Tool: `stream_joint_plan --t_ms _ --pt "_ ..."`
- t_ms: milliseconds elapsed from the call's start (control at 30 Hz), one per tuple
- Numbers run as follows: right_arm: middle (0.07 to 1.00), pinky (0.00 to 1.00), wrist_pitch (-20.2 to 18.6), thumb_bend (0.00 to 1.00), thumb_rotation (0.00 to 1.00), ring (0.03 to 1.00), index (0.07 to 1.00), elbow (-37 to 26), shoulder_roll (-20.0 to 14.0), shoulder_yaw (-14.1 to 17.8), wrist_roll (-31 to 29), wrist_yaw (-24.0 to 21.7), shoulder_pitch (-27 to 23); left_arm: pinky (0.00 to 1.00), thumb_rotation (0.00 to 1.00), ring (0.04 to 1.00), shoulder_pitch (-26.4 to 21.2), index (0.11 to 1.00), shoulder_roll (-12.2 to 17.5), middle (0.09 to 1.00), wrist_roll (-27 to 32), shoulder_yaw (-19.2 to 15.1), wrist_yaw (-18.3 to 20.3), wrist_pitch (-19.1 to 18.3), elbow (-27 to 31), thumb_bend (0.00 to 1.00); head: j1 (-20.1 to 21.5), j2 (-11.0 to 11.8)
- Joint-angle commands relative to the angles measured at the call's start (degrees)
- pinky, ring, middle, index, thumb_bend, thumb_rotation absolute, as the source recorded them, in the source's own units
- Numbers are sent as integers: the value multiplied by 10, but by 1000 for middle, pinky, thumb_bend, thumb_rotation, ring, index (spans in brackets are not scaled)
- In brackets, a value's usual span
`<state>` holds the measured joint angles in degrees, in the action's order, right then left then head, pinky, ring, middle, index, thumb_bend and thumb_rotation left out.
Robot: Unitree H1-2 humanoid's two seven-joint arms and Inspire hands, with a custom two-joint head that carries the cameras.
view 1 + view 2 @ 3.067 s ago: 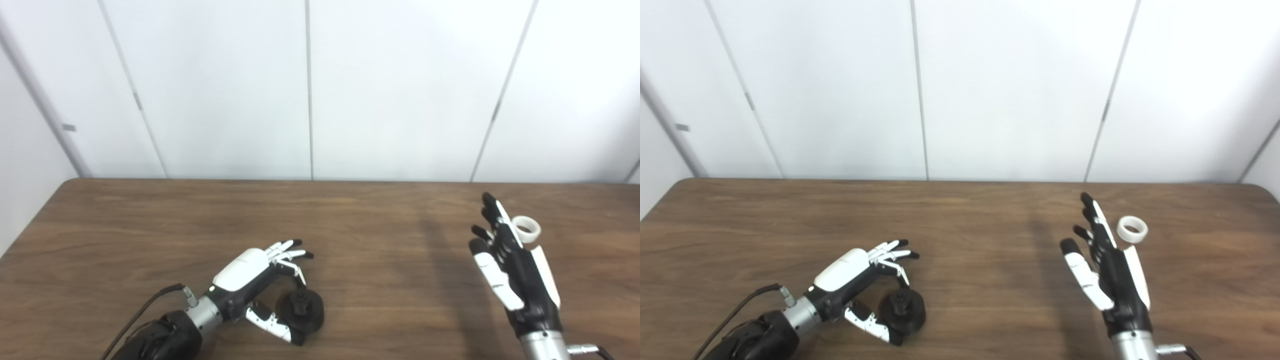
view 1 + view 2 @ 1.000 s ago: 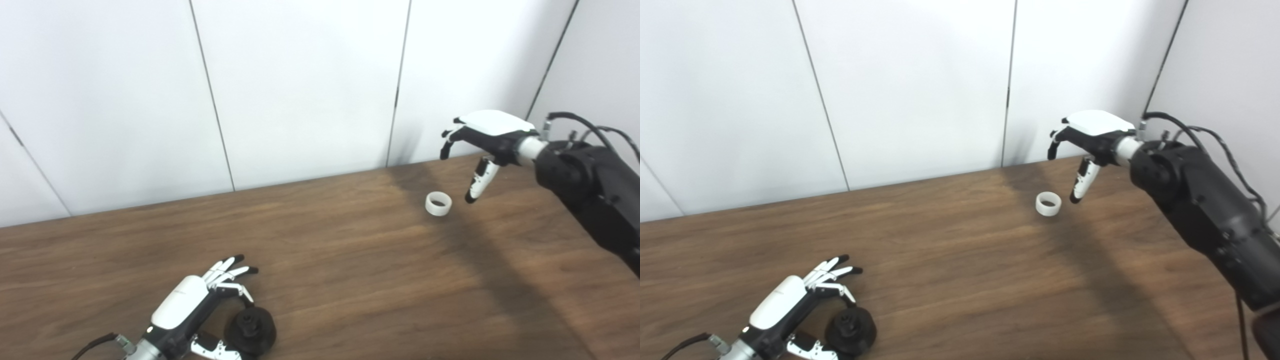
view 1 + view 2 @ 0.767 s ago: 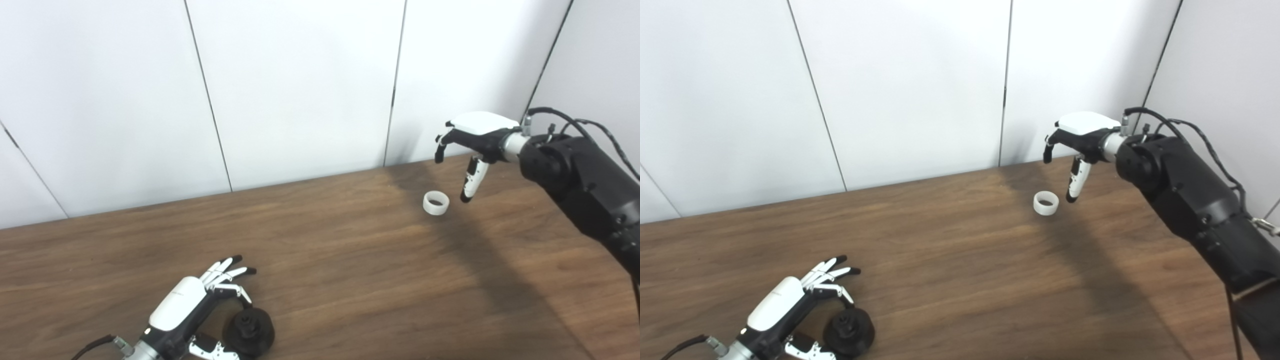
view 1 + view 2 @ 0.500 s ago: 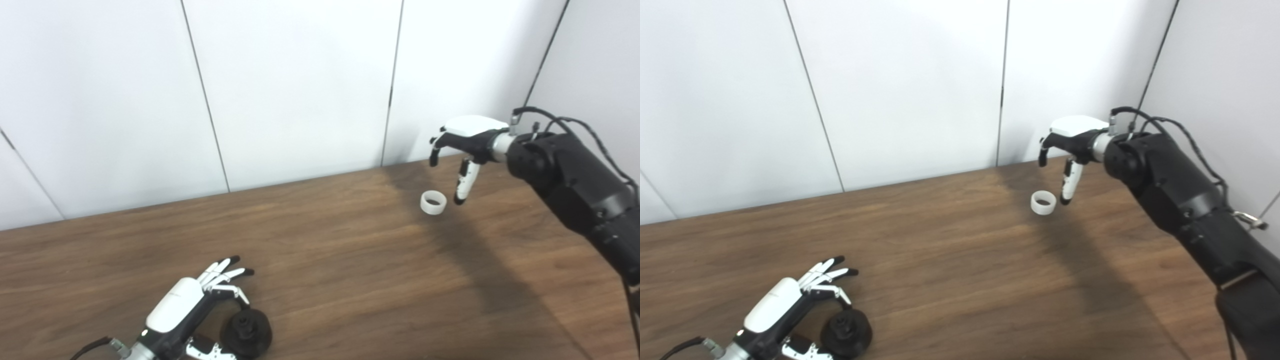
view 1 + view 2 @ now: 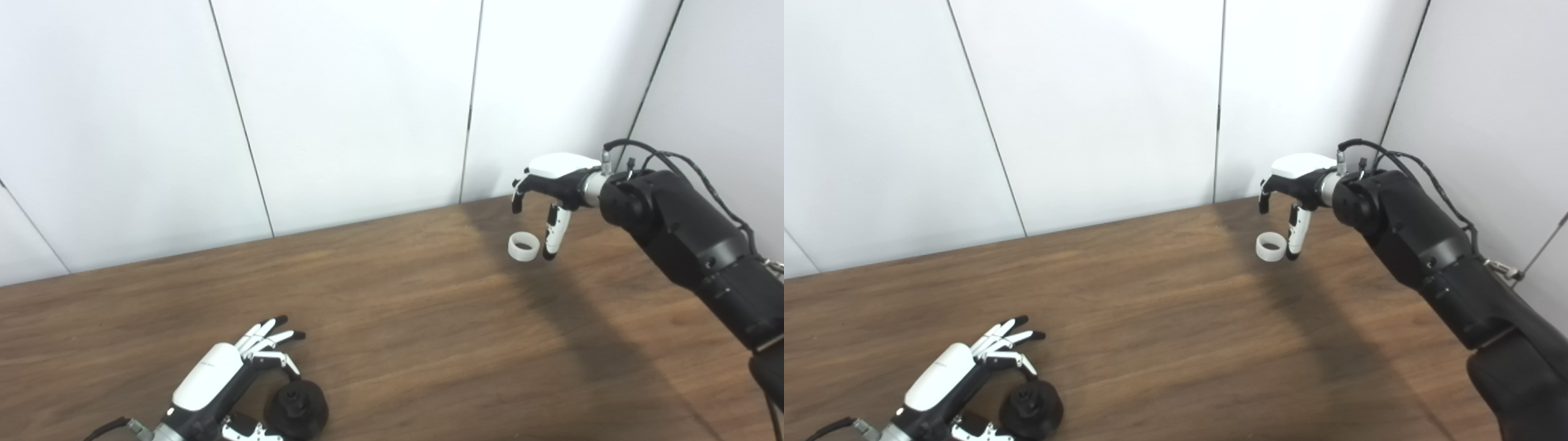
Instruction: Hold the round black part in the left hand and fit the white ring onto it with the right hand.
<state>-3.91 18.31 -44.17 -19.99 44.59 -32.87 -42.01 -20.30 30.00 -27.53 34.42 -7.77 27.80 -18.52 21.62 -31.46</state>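
The round black part (image 5: 296, 402) lies on the wooden table (image 5: 398, 331) at the bottom left. My left hand (image 5: 226, 380) rests on the table around it, fingers spread over its far side and thumb under its near side, thumb and index finger closed on it. The white ring (image 5: 523, 247) lies on the table at the far right, near the wall. My right hand (image 5: 551, 187) hovers palm down just above it, open, fingers curled down, the thumb tip right beside the ring's right side. Both hands also show in the right eye view: left hand (image 5: 949, 373), right hand (image 5: 1292, 177), ring (image 5: 1271, 247).
White wall panels stand behind the table, and a side wall closes the far right corner (image 5: 655, 104) next to the right arm. The right arm's shadow falls across the table's right part.
The camera has turned and shifted. My right hand has come lower and closer to the white ring, its thumb now beside the ring. The left hand and black part stay as they were.
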Motion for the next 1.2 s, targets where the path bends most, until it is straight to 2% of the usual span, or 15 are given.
stream_joint_plan --t_ms 0,233,500,1167 --pt "938 999 0 1000 170 1000 716 -4 -10 5 8 10 -26 1000 56 1000 22 481 15 884 -5 14 2 -9 -30 525 -2 -1" --pt "941 1000 -10 1000 142 1000 720 2 0 9 5 12 -21 1000 56 1000 25 481 19 882 -1 13 7 -9 -21 525 -5 -2" --pt "938 1000 2 1000 184 1000 712 17 7 9 0 25 -14 1000 56 1000 31 481 23 880 4 8 19 -9 -10 525 -9 -7" --pt "930 1000 16 1000 160 1000 708 46 18 5 -5 58 5 1000 57 1000 49 481 24 871 2 -14 38 -9 21 525 -19 -18"
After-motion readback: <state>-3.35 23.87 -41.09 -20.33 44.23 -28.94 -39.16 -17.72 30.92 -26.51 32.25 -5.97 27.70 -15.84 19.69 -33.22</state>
